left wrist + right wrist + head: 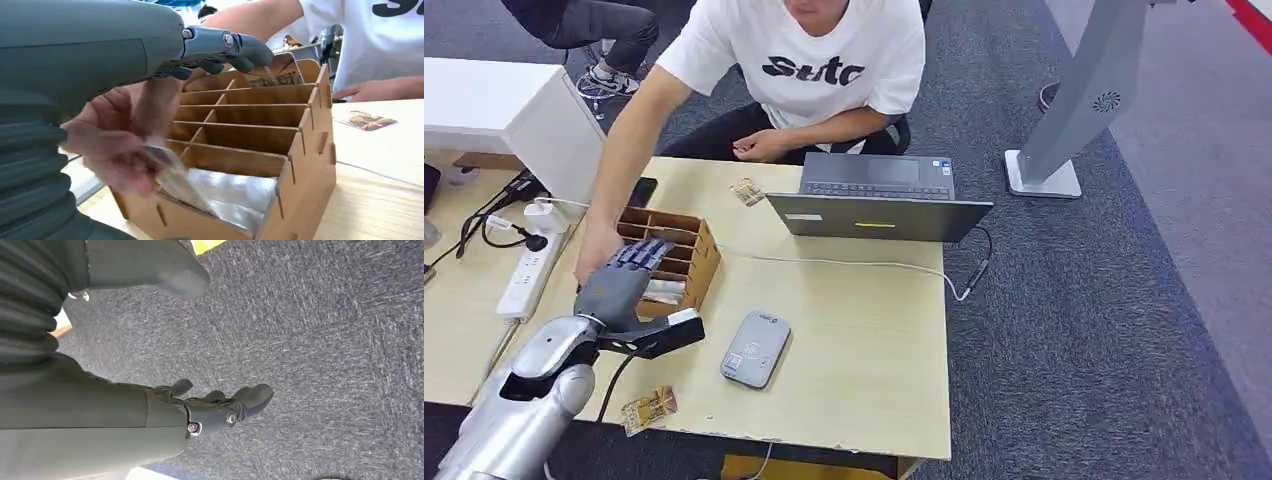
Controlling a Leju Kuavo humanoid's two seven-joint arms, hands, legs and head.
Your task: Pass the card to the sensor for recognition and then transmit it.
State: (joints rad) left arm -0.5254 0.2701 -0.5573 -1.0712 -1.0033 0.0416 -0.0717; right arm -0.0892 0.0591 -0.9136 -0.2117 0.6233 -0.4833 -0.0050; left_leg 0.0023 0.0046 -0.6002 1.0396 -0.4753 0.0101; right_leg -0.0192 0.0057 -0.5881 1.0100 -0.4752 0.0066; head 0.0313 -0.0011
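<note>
My left hand [624, 280] hovers over the near-left end of the wooden slotted box [686, 250], its fingers [225, 47] stretched out above the slots with nothing in them. Under my palm a person's hand [117, 145] holds a blurred clear-sleeved card [172, 175] at the box's [260, 145] nearest slot. The grey card sensor [756, 348] lies flat on the table to the right of my left hand. My right hand [225, 405] hangs over dark carpet, fingers loosely apart and holding nothing.
A loose card [649, 408] lies near the table's front edge, another card [746, 192] beside the open laptop [879, 200]. The seated person [814, 70] leans in from the far side. A white power strip [527, 272] lies at the left.
</note>
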